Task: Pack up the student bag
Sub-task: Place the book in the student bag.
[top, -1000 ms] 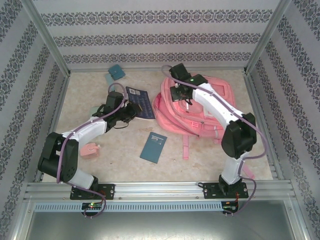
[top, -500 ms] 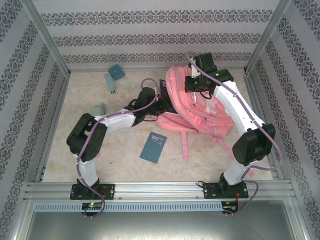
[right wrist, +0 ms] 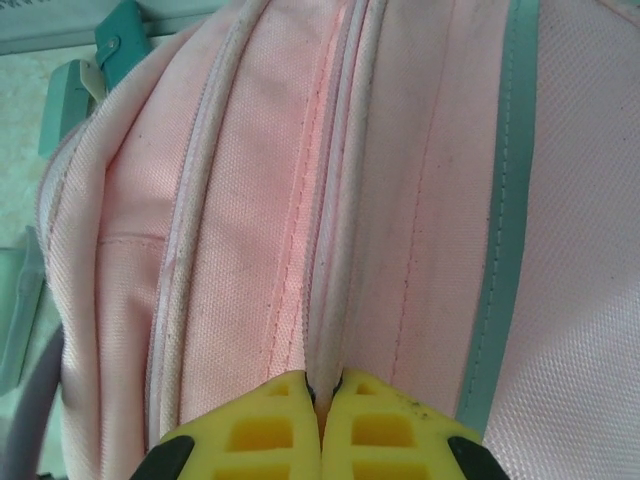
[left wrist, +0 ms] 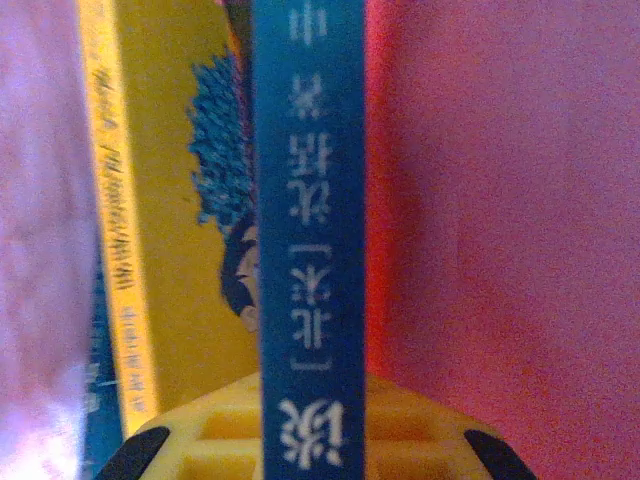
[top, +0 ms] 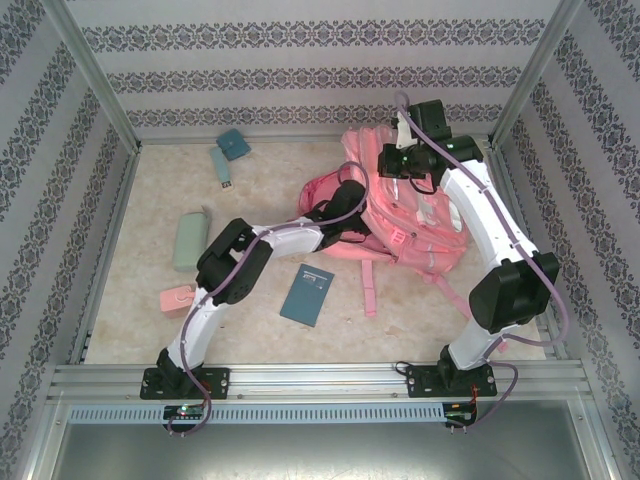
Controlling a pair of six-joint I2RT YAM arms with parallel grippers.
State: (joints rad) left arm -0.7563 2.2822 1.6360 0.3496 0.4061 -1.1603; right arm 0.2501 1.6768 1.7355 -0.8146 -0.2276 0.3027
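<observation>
- Your left gripper [left wrist: 305, 425] is clamped on a thin blue book [left wrist: 305, 200] with white print, a yellow cover [left wrist: 170, 280] just beside it.
- The big pink woven-fabric backpack [top: 412, 228] sits back-right on the mottled table [top: 250, 330].
- Your right gripper [right wrist: 322, 395] is pressed together, pinching its piped seam.

Grips a thin blue book [left wrist: 305, 200] edge-on in the left end effector [left wrist: 300, 435], yellow fingers [left wrist: 205, 435] pressed against either side at the bottom of the frame. Blue edge upright through the middle, white characters printed along it. Just left of it, a yellow cover [left wrist: 180, 200] with a blue-haired cartoon figure and a strip of small print; touching or not, cannot tell. To the right, close pink-red fabric of the student bag [left wrist: 500, 220]. At the far left, blurred pale pink cloth.
</observation>
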